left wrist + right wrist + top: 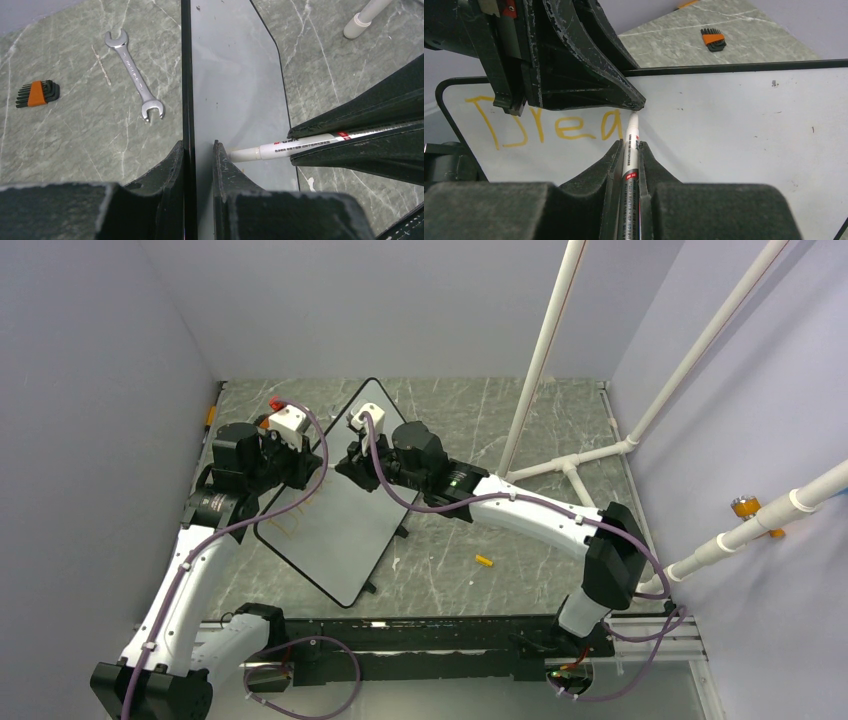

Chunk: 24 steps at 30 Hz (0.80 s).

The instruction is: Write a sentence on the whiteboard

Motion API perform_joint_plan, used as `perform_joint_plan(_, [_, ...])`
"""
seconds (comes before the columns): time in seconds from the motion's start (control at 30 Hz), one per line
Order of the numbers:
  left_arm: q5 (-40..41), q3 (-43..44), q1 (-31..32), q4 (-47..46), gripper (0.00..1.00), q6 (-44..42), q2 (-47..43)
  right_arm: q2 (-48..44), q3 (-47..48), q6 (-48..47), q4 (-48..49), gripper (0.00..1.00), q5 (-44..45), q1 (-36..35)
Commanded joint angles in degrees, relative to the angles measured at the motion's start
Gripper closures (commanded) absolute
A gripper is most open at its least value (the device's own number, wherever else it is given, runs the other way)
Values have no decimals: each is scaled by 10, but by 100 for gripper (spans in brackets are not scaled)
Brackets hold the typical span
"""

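Right wrist: sentence (549, 125) reads only "Drea", rest unwritten; right end effector (630, 146) clamps marker (630, 167); left end effector (197, 147) pinches whiteboard (734, 115) rim.

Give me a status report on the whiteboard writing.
Left fingers clamped on whiteboard edge. Right fingers shut on marker, tip touching board. Sentence reads "Drea". Left fingers right beside the tip, may crowd next letters.

Top view: sentence (288, 525) partly under left gripper (199, 150); faint orange strokes at whiteboard (345, 535) 8 o'clock corner, unreadable. Small yellow object (484, 561) at board's 3 o'clock, too small to identify. Right wrist view: marker (630, 155) barrel cut off at 6 o'clock, print illegible; whiteboard runs off at 3 o'clock.
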<state>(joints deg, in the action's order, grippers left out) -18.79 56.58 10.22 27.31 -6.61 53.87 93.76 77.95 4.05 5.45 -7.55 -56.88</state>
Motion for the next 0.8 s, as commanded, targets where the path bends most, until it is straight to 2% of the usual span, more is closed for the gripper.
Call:
perform_joint_plan(0.0, [-19, -24, 16, 97, 100, -42, 11, 7, 7, -1, 8, 100, 13, -2])
perform_joint_plan(0.4, [-19, -23, 16, 98, 100, -41, 10, -19, -46, 17, 13, 100, 20, -10])
perform_joint_plan(0.77, [-19, -24, 16, 98, 100, -41, 11, -13, -18, 11, 5, 100, 30, -13])
